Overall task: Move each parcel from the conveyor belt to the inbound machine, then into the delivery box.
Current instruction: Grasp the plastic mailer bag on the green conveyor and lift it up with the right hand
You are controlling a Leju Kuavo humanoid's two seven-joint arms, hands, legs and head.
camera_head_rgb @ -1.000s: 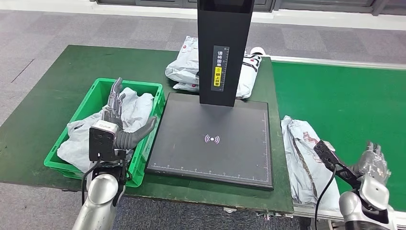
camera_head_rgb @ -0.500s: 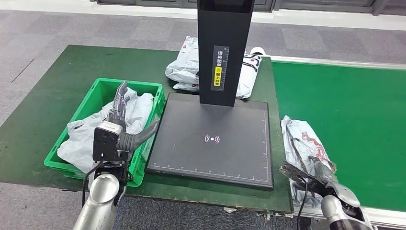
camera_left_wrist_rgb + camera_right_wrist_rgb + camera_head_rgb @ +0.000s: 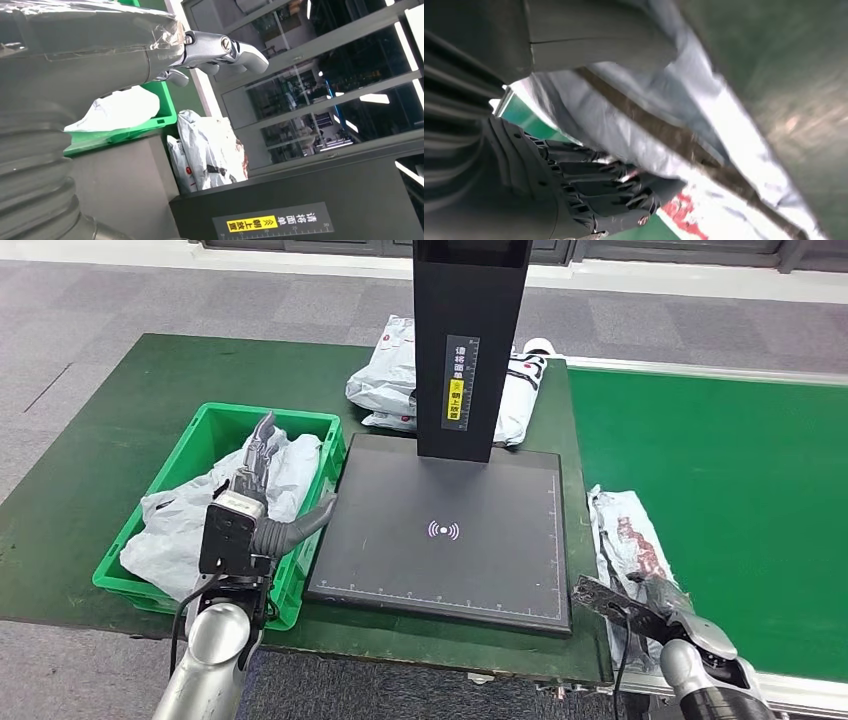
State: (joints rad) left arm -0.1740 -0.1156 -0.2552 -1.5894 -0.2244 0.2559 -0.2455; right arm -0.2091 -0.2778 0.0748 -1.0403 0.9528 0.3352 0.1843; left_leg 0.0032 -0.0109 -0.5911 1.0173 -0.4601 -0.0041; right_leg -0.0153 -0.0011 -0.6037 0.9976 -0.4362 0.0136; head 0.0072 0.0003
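Head view: a black inbound machine [image 3: 445,530] with a tall post stands at the centre of a green table [image 3: 90,430]. At 9 o'clock from it, a green delivery box [image 3: 322,455] holds a grey parcel in the box [image 3: 175,525], and the left hand [image 3: 262,490] hovers above it, fingers apart, holding nothing. At 12 o'clock, behind the post, lie spare parcels [image 3: 385,380]. At 3 o'clock, a grey parcel [image 3: 625,540] lies at the edge of the green conveyor belt [image 3: 720,470]; the right hand [image 3: 655,600] rests on its near end. Left wrist view: the hand's fingers [image 3: 220,50] extend, spread. Right wrist view: dark fingers [image 3: 619,192] curl against the parcel; whether they clamp it cannot be told.
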